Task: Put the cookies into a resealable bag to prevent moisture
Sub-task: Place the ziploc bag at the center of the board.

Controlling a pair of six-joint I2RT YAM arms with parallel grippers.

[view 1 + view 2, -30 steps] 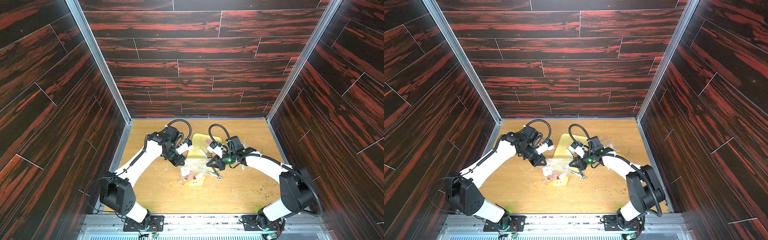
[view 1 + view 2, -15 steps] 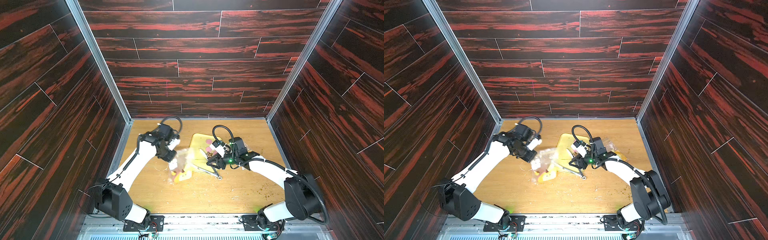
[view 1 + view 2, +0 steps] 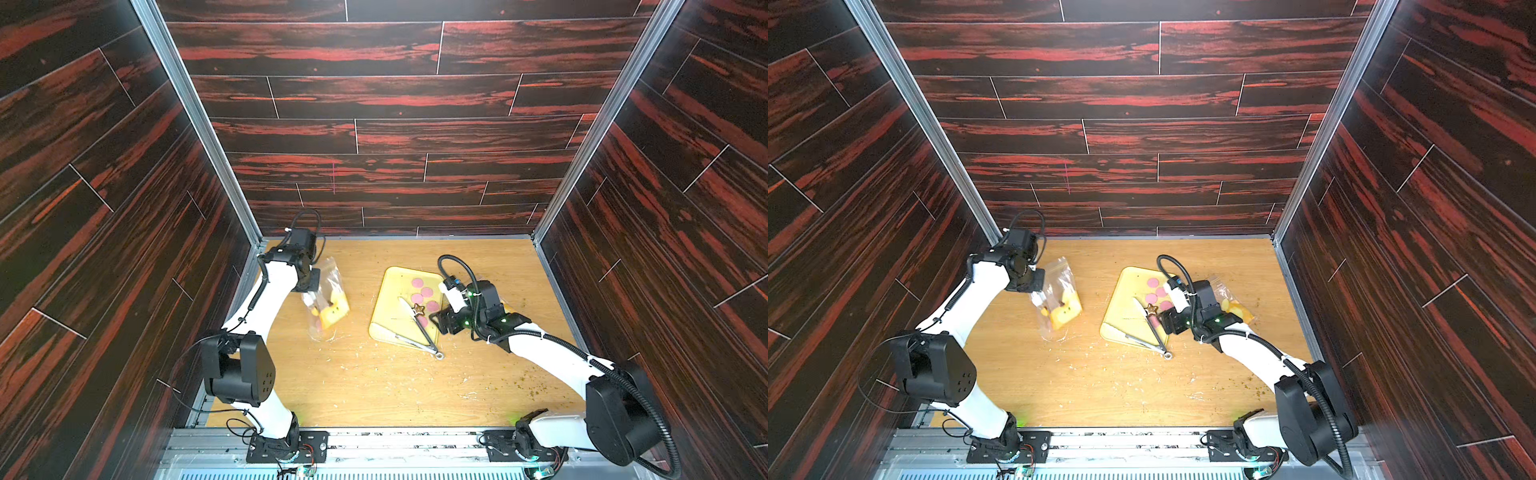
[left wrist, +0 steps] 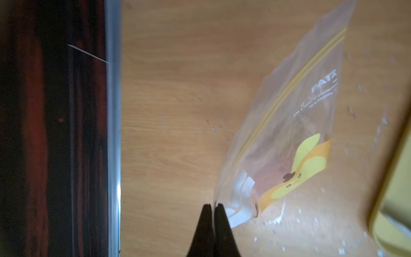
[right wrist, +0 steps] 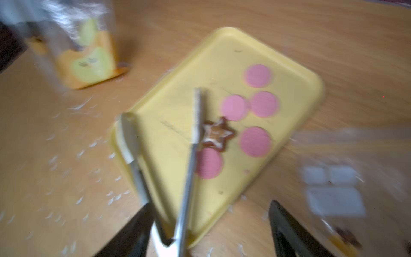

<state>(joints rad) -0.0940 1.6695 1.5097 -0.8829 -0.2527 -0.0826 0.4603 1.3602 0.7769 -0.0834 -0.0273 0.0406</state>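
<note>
The left gripper [image 4: 213, 207] pinches the resealable bag [image 4: 300, 106] by its edge, the right gripper [image 5: 210, 203] gapes empty over the tongs [image 5: 189, 173], and the cookies [image 5: 255, 141] lie on the yellow tray [image 5: 189, 77], so the limp bag may slip free.

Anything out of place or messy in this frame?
Yes. The tongs lie splayed across the yellow tray, their joined end overhanging its edge, with the right claw open beside them. Pale crumbs litter the table. The left claw pinches the resealable bag by its edge, leaving it tilted.
</note>
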